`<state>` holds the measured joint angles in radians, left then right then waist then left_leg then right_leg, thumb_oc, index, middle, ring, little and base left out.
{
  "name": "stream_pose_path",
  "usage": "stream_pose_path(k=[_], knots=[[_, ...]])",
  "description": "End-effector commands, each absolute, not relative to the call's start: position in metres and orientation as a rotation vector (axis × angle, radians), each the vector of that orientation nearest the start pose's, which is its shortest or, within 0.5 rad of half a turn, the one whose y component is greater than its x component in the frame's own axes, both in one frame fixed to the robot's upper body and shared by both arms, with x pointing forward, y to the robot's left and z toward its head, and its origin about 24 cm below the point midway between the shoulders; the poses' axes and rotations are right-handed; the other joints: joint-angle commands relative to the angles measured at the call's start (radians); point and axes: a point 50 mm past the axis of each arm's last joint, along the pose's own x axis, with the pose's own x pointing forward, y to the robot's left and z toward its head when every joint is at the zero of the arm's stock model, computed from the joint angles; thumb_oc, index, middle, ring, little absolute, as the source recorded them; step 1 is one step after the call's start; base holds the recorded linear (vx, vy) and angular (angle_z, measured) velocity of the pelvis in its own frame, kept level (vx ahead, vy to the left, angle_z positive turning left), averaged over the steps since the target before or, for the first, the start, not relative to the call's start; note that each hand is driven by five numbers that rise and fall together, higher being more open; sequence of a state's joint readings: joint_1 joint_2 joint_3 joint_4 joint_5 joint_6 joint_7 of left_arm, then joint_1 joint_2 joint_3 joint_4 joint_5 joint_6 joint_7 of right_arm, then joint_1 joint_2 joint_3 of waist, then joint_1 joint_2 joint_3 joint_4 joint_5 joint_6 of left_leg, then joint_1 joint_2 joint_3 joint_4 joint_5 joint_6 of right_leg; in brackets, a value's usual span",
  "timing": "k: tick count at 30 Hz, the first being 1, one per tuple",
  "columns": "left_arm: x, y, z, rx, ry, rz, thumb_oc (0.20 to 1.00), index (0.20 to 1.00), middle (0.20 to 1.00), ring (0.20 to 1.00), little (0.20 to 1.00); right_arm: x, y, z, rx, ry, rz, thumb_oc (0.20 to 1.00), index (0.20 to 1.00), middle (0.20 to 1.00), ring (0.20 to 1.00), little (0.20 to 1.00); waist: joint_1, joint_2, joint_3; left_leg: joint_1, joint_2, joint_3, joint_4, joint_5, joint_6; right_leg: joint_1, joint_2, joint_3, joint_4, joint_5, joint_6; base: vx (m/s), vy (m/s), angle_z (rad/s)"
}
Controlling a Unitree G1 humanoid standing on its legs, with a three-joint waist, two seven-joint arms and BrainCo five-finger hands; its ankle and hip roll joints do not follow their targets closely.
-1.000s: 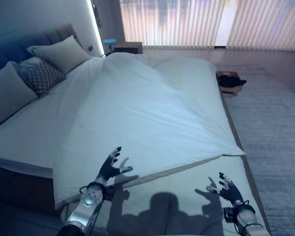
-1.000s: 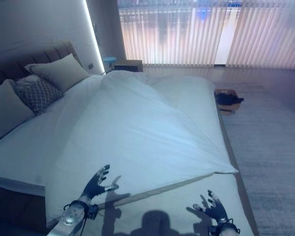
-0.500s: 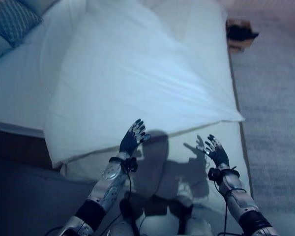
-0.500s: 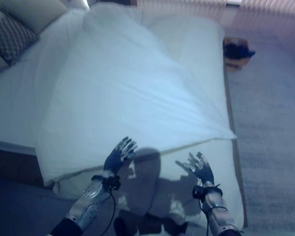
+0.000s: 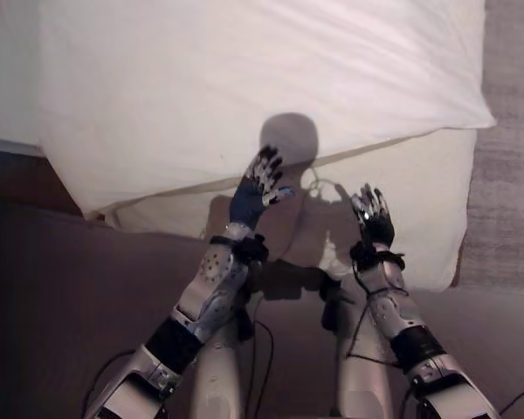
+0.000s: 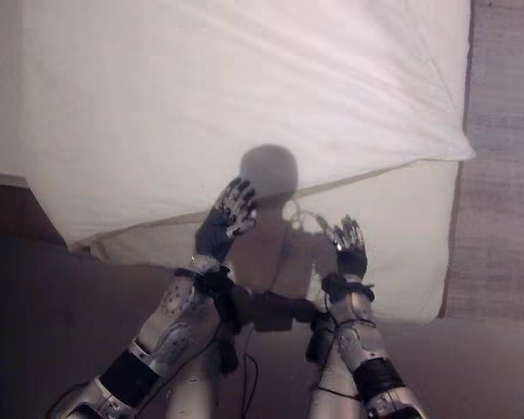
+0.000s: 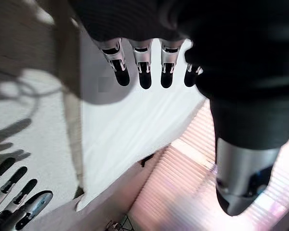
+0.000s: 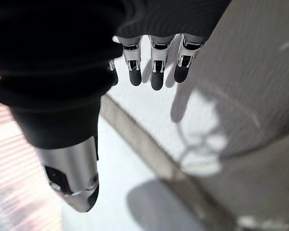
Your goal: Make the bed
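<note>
A white duvet (image 5: 244,78) covers the bed, and its lower edge (image 5: 393,144) slants up to a corner at the right. Below that edge lies a bare strip of the cream sheet (image 5: 419,218) at the foot of the bed. My left hand (image 5: 249,196) is open, fingers straight, held just over the duvet's edge and holding nothing. My right hand (image 5: 374,225) is open too, hovering over the bare sheet a little short of the edge. In the left wrist view my fingers (image 7: 144,72) point along the duvet (image 7: 130,130). In the right wrist view my fingers (image 8: 154,67) hang above the edge band (image 8: 149,149).
Grey carpet (image 5: 515,218) borders the bed on the right. Dark floor (image 5: 35,288) lies to the left of the bed's foot. Window blinds (image 7: 183,168) stand far beyond the bed in the left wrist view.
The camera has tipped down towards the foot of the bed. Both hands have come down and forward towards the duvet's lower edge, staying open.
</note>
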<state>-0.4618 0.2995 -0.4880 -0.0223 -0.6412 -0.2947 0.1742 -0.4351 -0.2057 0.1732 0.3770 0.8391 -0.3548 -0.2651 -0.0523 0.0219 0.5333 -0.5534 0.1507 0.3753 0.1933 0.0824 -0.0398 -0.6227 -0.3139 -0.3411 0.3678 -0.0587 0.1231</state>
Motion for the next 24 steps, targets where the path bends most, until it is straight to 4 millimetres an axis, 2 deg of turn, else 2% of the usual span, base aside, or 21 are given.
stream_pose_path(k=[1,2,4,5,7,8,11,18,24], knots=[[0.273,0.067,0.194,-0.367,-0.64,-0.507,1.0,1.0,1.0,1.0,1.0,0.328,-0.16,0.132,0.786,-0.413,-0.088,1.0,1.0,1.0,1.0,1.0,0.012,0.005,-0.013,-0.088,0.031,-0.007,0.158,-0.114,-0.05,-0.053,-0.004,-0.018,0.027,0.05,0.041,-0.01,-0.031,0.04],[0.273,0.067,0.195,-0.366,-0.643,-0.507,1.0,1.0,1.0,1.0,1.0,0.329,-0.16,0.133,0.788,-0.417,-0.086,1.0,1.0,1.0,1.0,1.0,0.012,0.006,-0.013,-0.094,0.032,-0.008,0.162,-0.115,-0.05,-0.059,-0.005,-0.018,0.03,0.049,0.041,-0.02,-0.044,0.06],[0.271,0.065,0.197,-0.348,-0.654,-0.52,1.0,1.0,1.0,1.0,1.0,0.333,-0.161,0.154,0.86,-0.502,-0.053,1.0,1.0,1.0,1.0,1.0,0.021,0.013,-0.013,-0.132,0.031,-0.014,0.165,-0.116,-0.047,-0.098,-0.011,-0.029,0.046,0.044,0.038,-0.01,-0.026,0.07],[0.271,0.065,0.197,-0.347,-0.656,-0.521,1.0,1.0,1.0,1.0,1.0,0.333,-0.162,0.155,0.863,-0.504,-0.052,1.0,1.0,1.0,1.0,1.0,0.021,0.012,-0.013,-0.136,0.031,-0.014,0.166,-0.116,-0.047,-0.102,-0.012,-0.029,0.048,0.043,0.038,0.0,-0.028,0.05],[0.267,0.066,0.198,-0.302,-0.668,-0.549,1.0,1.0,1.0,1.0,1.0,0.334,-0.169,0.178,0.901,-0.61,-0.028,1.0,1.0,1.0,1.0,1.0,0.03,0.018,-0.013,-0.166,0.027,-0.017,0.167,-0.117,-0.046,-0.125,-0.018,-0.035,0.051,0.04,0.039,0.0,-0.046,0.04],[0.267,0.066,0.198,-0.3,-0.669,-0.55,1.0,1.0,1.0,1.0,1.0,0.334,-0.169,0.179,0.902,-0.613,-0.028,1.0,1.0,1.0,1.0,1.0,0.03,0.018,-0.013,-0.17,0.027,-0.018,0.169,-0.117,-0.046,-0.128,-0.018,-0.035,0.053,0.039,0.038,0.0,-0.041,0.05],[0.264,0.067,0.196,-0.268,-0.671,-0.575,1.0,1.0,1.0,1.0,1.0,0.334,-0.176,0.197,0.892,-0.693,-0.027,1.0,1.0,1.0,1.0,1.0,0.041,0.02,-0.013,-0.192,0.024,-0.023,0.173,-0.12,-0.042,-0.149,-0.021,-0.041,0.065,0.037,0.039,0.0,-0.029,0.06],[0.258,0.073,0.194,-0.254,-0.667,-0.598,1.0,1.0,1.0,1.0,1.0,0.339,-0.187,0.214,0.869,-0.734,-0.061,1.0,1.0,1.0,1.0,1.0,0.061,0.019,-0.013,-0.225,0.025,-0.029,0.178,-0.124,-0.039,-0.181,-0.023,-0.052,0.074,0.034,0.038,0.0,-0.024,0.04],[0.255,0.076,0.193,-0.245,-0.662,-0.607,1.0,1.0,1.0,1.0,1.0,0.348,-0.195,0.215,0.9,-0.708,-0.058,1.0,1.0,1.0,1.0,1.0,0.069,0.016,-0.013,-0.244,0.028,-0.026,0.184,-0.128,-0.036,-0.2,-0.021,-0.057,0.083,0.031,0.035,0.0,0.0,0.0]])
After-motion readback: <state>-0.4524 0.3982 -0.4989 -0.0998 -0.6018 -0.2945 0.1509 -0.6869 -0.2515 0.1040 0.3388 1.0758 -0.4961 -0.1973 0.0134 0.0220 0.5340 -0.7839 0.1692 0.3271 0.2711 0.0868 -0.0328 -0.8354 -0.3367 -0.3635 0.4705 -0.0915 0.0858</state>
